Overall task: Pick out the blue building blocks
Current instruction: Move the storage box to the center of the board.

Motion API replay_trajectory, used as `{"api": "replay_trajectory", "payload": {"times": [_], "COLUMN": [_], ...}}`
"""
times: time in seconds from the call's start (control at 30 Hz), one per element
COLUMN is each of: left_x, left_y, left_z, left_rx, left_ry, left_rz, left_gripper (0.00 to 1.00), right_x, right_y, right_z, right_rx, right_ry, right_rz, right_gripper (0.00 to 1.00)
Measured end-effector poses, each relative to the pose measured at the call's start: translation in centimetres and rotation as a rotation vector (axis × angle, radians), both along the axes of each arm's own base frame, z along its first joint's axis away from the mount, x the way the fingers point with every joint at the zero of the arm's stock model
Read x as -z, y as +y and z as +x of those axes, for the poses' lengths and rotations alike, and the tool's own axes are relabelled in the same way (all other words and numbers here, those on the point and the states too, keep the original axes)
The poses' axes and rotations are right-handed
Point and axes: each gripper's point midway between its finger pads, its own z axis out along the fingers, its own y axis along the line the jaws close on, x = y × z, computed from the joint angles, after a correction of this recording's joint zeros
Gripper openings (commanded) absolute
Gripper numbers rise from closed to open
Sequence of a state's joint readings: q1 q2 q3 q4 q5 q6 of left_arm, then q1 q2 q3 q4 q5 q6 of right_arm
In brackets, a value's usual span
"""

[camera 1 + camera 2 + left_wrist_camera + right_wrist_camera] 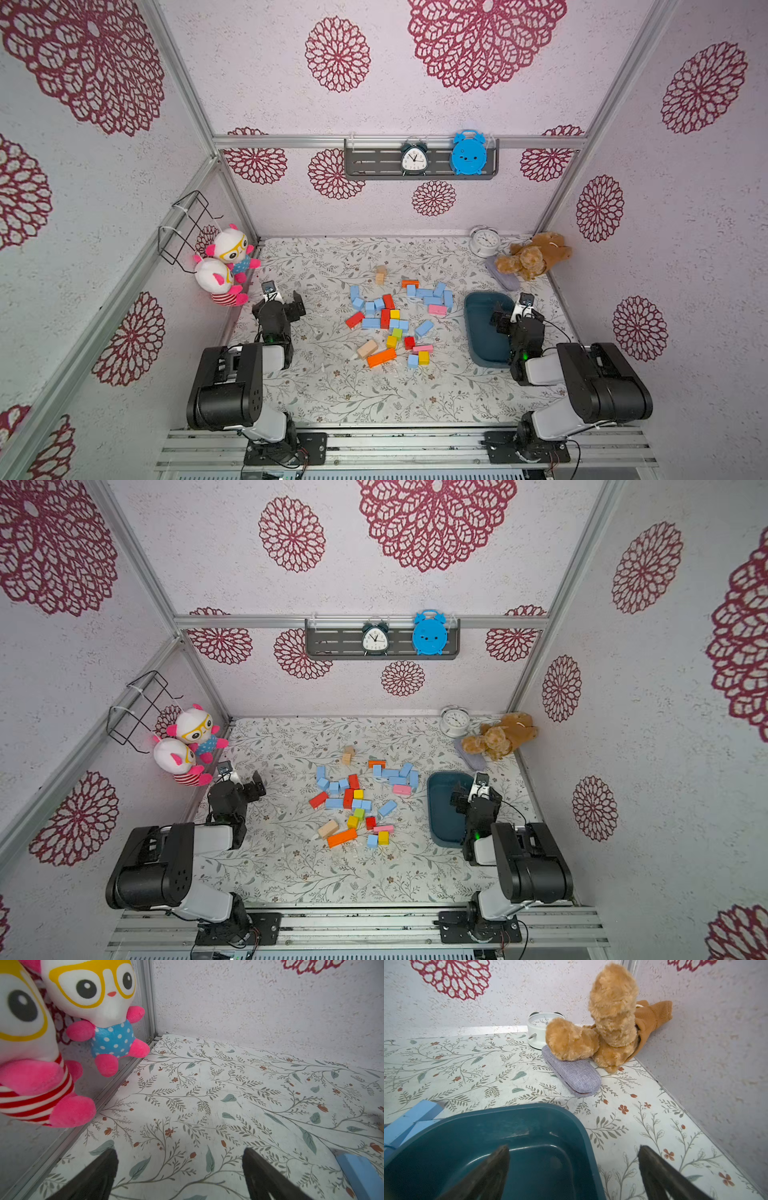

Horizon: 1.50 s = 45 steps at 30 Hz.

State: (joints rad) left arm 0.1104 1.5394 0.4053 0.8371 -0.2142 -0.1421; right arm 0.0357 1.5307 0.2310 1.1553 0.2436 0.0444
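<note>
While blue building blocks (370, 323) crowd top views — wrists catch edges.

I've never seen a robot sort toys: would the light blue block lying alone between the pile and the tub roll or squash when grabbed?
Probably neither. The blue block has flat faces and square edges, so pushed it should slide, not roll. It looks solid and matte, so it likely keeps its shape and is not slippery. Being small, it is probably light.
</note>
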Motion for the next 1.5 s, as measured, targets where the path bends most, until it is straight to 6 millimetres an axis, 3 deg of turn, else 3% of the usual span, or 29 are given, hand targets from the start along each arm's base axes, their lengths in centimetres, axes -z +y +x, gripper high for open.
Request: {"api": "replay_trajectory", "payload": {"times": [1.5], "left_x": [-0.51], "left_y": [-0.64], "left_z": [0.37], "left_rx": [0.021], "left_ry": [-0.027], "left_rz": [0.034], "left_gripper": [0.97], "right_x": [0.0], "right_y": [0.0], "right_z": [0.0], "right_rx": [0.0], "right_ry": [0.0], "right_rz": [0.0], "right_gripper": [0.99]}}
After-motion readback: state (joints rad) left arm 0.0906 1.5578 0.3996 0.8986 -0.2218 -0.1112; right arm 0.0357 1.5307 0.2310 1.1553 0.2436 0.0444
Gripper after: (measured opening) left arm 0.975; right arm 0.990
